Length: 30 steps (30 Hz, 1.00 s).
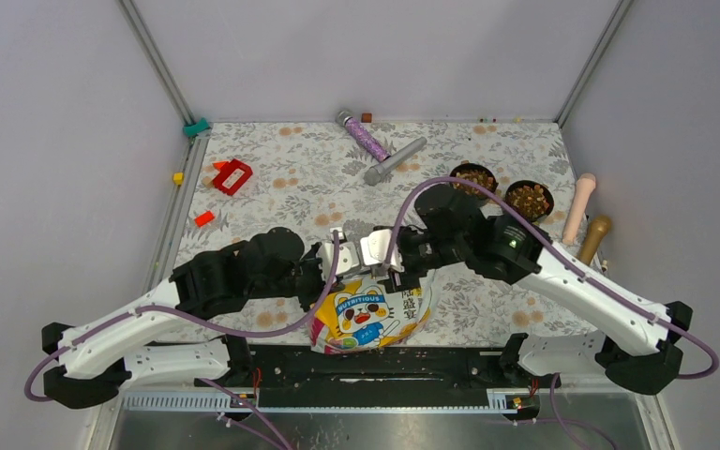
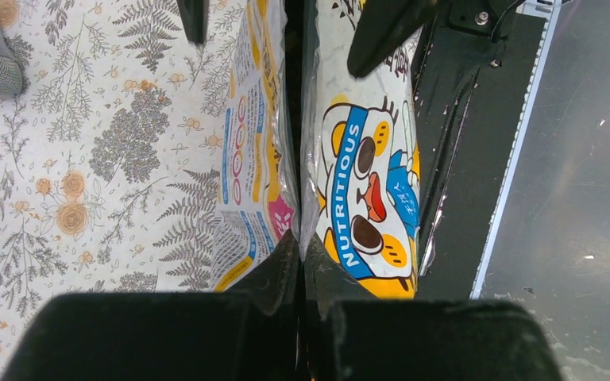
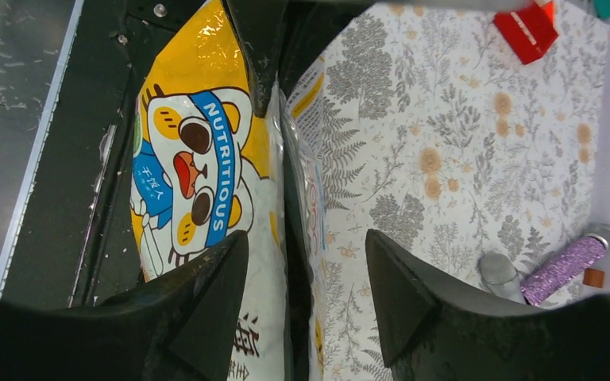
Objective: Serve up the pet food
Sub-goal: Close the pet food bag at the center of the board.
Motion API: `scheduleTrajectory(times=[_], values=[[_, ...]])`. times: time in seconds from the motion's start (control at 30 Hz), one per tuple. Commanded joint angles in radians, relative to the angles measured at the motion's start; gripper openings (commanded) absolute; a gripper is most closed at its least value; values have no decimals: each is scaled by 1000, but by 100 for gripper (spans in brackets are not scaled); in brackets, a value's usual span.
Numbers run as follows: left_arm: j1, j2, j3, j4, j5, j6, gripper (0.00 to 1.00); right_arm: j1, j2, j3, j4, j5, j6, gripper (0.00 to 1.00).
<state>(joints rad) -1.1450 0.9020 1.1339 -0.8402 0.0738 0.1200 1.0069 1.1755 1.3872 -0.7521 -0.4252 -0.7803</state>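
Gripping bag [image 1: 375, 314] edge tight in left pincer [image 2: 300, 246], lower centre; straddling same edge with right pincer [image 3: 306, 236] parted, holding nothing.

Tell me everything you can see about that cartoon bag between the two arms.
The bag is a glossy pouch of crinkly film, yellow and white with a magenta patch, showing a cartoon animal face and a blue band reading NUTRITIOUS. It is at the near edge of the table, partly over the black rail. The left gripper is pinched shut on one end of its mouth; the right gripper stands open astride the other end.
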Motion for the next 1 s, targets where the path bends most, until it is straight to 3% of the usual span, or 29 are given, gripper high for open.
scheduleTrajectory(times=[0.0,0.1,0.23,0.37,0.6,0.7,0.73,0.77,0.83,0.97], values=[[11,-37,-4,44,76,-31,0,42,56,17,15,91,16,63],[17,-44,-5,44,83,-33,0,45,65,26,35,133,45,54],[23,-55,-9,52,102,-35,0,45,59,28,10,143,27,22],[30,-61,-9,57,113,-36,0,45,69,46,-60,132,-1,0],[37,-66,-14,62,116,-39,0,46,55,78,-119,69,-1,0],[39,-67,-16,65,119,-39,0,46,36,77,-101,119,38,0],[39,-67,-17,67,121,-39,0,45,37,81,-109,145,36,5],[40,-69,-19,70,123,-39,0,45,39,79,-110,169,35,20],[41,-70,-18,70,126,-40,0,45,45,73,-119,180,22,38],[44,-76,-18,74,131,-42,0,45,68,71,-138,165,2,41]])
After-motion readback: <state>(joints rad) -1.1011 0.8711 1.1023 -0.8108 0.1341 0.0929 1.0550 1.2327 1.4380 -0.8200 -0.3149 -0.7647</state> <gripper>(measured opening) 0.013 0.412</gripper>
